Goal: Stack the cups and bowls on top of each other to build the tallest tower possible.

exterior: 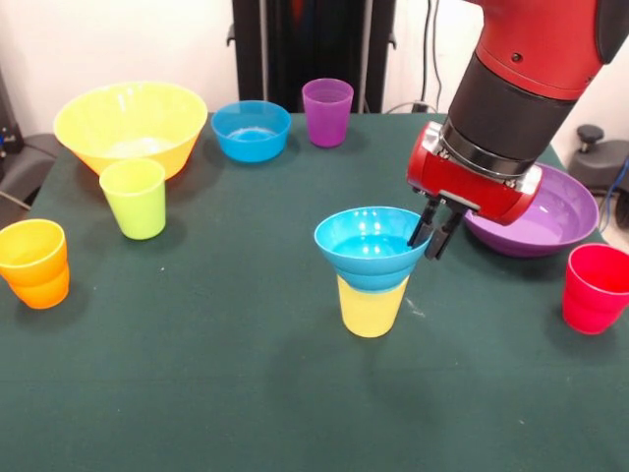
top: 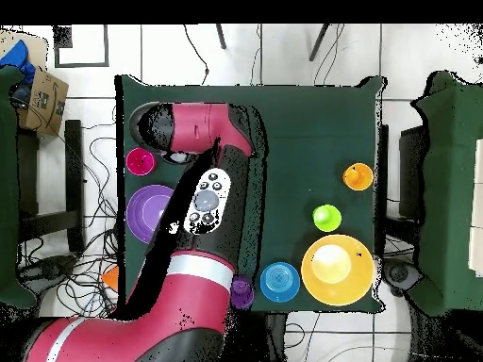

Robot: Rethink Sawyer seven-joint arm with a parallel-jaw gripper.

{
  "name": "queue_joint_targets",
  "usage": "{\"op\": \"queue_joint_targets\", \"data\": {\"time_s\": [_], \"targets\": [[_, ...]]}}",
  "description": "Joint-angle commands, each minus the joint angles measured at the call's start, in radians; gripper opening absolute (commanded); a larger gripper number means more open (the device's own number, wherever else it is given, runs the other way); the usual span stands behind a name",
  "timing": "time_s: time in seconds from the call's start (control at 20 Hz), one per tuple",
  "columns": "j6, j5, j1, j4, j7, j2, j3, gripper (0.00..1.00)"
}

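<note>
1. The front view looks from across the table (exterior: 197,393), slightly downward, close enough that the dark green top fills most of the picture. The claw (exterior: 436,228) hangs right of centre, with the arm (exterior: 531,69) entering from the upper right corner.
2. The overhead view looks straight down from high up, taking in the whole table (top: 302,132) plus the floor around it. The arm (top: 189,273) rises from the bottom edge and hides the claw.
3. Both views share the tabletop; the yellow bowl (exterior: 131,123) (top: 338,270), left of the claw from the front, lies right of the arm from above.
</note>
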Motion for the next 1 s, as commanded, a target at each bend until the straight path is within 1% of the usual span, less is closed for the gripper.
{"op": "queue_joint_targets", "data": {"time_s": [0.05,0.3,0.55,1.0], "targets": [[-0.024,0.023,-0.004,0.091,0.149,0.022,0.088,0.00],[-0.039,0.026,-0.002,0.103,0.148,0.026,0.093,0.00],[-0.037,0.030,-0.009,0.122,0.120,0.016,0.106,0.00],[-0.074,0.026,0.007,0.136,0.141,0.028,0.094,0.00]]}}
